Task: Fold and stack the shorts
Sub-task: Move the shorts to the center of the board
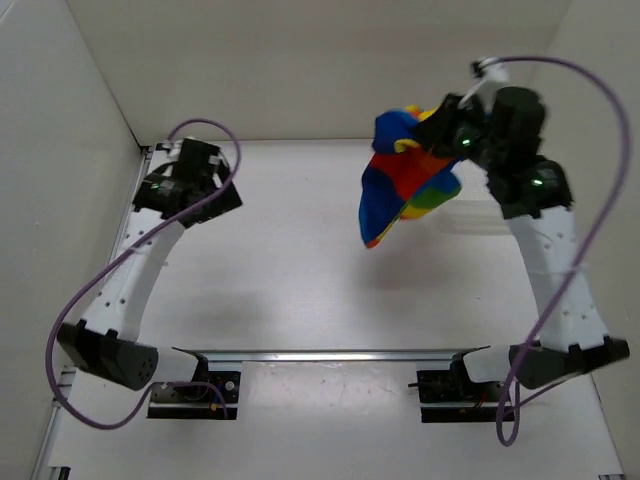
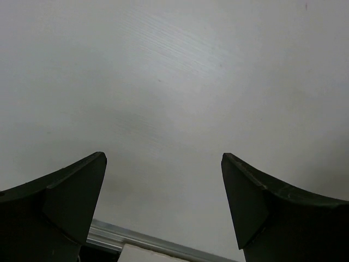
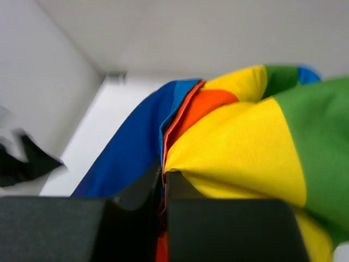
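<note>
Top external: looking down over whole table (image 1: 300, 300).
Left wrist: facing table closely.
Right wrist: facing shorts (image 3: 245, 158) closely; top sharing them.

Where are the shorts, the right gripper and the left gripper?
shorts (image 1: 400, 190), top external view, striped middle of the hanging cloth.
right gripper (image 3: 163, 177), right wrist view, between its fingertips, shut on the shorts.
left gripper (image 2: 163, 157), left wrist view, gap between its open fingertips.
</note>
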### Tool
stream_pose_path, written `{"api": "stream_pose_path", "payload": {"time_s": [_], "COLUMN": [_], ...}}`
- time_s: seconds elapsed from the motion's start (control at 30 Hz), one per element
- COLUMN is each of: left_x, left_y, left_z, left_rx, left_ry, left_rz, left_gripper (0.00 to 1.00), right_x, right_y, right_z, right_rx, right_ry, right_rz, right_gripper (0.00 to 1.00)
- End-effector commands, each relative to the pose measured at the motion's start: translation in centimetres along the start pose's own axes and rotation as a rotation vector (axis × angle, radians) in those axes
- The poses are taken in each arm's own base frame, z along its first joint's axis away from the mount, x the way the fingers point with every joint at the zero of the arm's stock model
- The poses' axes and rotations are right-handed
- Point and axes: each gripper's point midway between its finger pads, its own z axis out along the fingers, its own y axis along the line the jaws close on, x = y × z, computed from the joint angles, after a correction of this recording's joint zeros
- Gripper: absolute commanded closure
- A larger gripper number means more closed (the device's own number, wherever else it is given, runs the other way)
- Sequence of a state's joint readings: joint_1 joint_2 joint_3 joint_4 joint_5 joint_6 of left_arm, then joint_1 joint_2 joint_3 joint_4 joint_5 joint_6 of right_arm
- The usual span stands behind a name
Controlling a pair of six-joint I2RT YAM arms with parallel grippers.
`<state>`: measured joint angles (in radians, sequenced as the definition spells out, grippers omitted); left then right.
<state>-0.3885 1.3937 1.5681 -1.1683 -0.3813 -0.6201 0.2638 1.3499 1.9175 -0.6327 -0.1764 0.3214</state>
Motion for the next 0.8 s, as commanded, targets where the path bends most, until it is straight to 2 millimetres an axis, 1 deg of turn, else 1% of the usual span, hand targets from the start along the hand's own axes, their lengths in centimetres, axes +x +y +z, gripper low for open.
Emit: {"api": "stream_pose_path", "payload": {"time_s": [0.0, 0.03, 0.07, 0.1, 0.13, 0.17, 0.2, 0.23, 0.27, 0.3, 0.33, 0.37, 0.4, 0.43, 0.47, 0.5, 0.53, 0.57, 0.6, 0.63, 0.67, 0.7, 0.73, 0.77], "left_x": [-2.7, -2.5, -2.7, -2.6, -2.2, -1.7, -1.4, -1.1, 0.1, 0.8, 1.2, 3.0, 3.4, 4.4, 6.2, 7.8, 8.7, 9.8, 12.9, 14.4, 15.4, 17.4, 18.0, 18.8], "left_y": [2.7, 2.9, 2.8, 2.9, 2.8, 2.5, 2.5, 2.0, 1.3, 0.4, -0.5, -2.1, -3.5, -4.6, -6.6, -7.6, -9.1, -10.3, -12.0, -12.7, -13.8, -15.0, -15.8, -16.4], "left_z": [-4.3, -4.0, -4.3, -3.9, -3.3, -3.0, -2.8, -2.9, -2.3, -2.1, -2.0, -1.7, -1.6, -1.5, -1.6, -1.3, -1.1, -1.1, -0.6, -0.4, -0.3, 0.2, 0.6, 0.9], "left_rx": [0.106, 0.103, 0.120, 0.118, 0.112, 0.120, 0.118, 0.137, 0.149, 0.183, 0.217, 0.274, 0.325, 0.359, 0.399, 0.412, 0.436, 0.457, 0.464, 0.459, 0.470, 0.453, 0.447, 0.438], "left_ry": [-0.101, -0.088, -0.099, -0.086, -0.058, -0.030, -0.009, -0.002, 0.037, 0.062, 0.071, 0.129, 0.129, 0.153, 0.188, 0.228, 0.235, 0.260, 0.330, 0.364, 0.377, 0.412, 0.410, 0.417], "left_rz": [-0.115, -0.122, -0.113, -0.103, -0.086, -0.069, -0.049, -0.038, 0.007, 0.036, 0.048, 0.081, 0.095, 0.110, 0.151, 0.155, 0.172, 0.193, 0.260, 0.290, 0.320, 0.370, 0.393, 0.415], "left_gripper": [0.01, 0.01, 0.01, 0.01, 0.01, 0.01, 0.01, 0.01, 0.01, 0.01, 0.01, 0.01, 0.01, 0.01, 0.01, 0.01, 0.01, 0.01, 0.01, 0.01, 0.01, 0.01, 0.01, 0.01], "right_x": [13.1, 16.4, 19.1, 22.2, 22.0, 21.9, 20.9, 21.1, 19.0, 18.1, 17.7, 17.3, 17.6, 18.9, 19.7, 20.3, 20.9, 23.2, 24.3, 24.9, 26.6, 27.1, 27.2, 27.6], "right_y": [-1.1, -0.6, 0.9, 1.3, 1.3, -0.2, -0.4, -1.2, -1.1, -2.6, -3.5, -5.4, -6.3, -7.4, -7.8, -8.8, -8.8, -9.2, -9.2, -9.5, -10.4, -10.9, -11.2, -12.4], "right_z": [6.3, 7.7, 7.7, 8.8, 8.2, 8.5, 8.0, 7.7, 6.2, 5.5, 3.9, 3.1, 2.2, 0.7, 0.0, -0.6, -1.4, -1.9, -2.4, -3.1, -4.0, -4.6, -5.1, -5.7], "right_rx": [0.027, 0.006, -0.023, -0.005, 0.036, 0.143, 0.177, 0.217, 0.225, 0.269, 0.287, 0.325, 0.344, 0.379, 0.371, 0.392, 0.382, 0.385, 0.379, 0.406, 0.449, 0.467, 0.480, 0.518], "right_ry": [0.313, 0.394, 0.486, 0.594, 0.634, 0.615, 0.576, 0.556, 0.480, 0.438, 0.394, 0.369, 0.359, 0.369, 0.387, 0.394, 0.401, 0.453, 0.483, 0.493, 0.531, 0.544, 0.531, 0.531], "right_rz": [0.105, 0.110, 0.072, 0.046, 0.008, -0.038, -0.062, -0.066, -0.061, -0.038, 0.004, 0.040, 0.069, 0.101, 0.118, 0.152, 0.163, 0.190, 0.197, 0.210, 0.230, 0.237, 0.254, 0.273], "right_gripper": [0.67, 0.45, 0.27, 0.16, 0.13, 0.12, 0.09, 0.07, 0.05, 0.05, 0.05, 0.09, 0.12, 0.17, 0.21, 0.32, 0.38, 0.42, 0.44, 0.44, 0.44, 0.41, 0.20, 0.11]}}
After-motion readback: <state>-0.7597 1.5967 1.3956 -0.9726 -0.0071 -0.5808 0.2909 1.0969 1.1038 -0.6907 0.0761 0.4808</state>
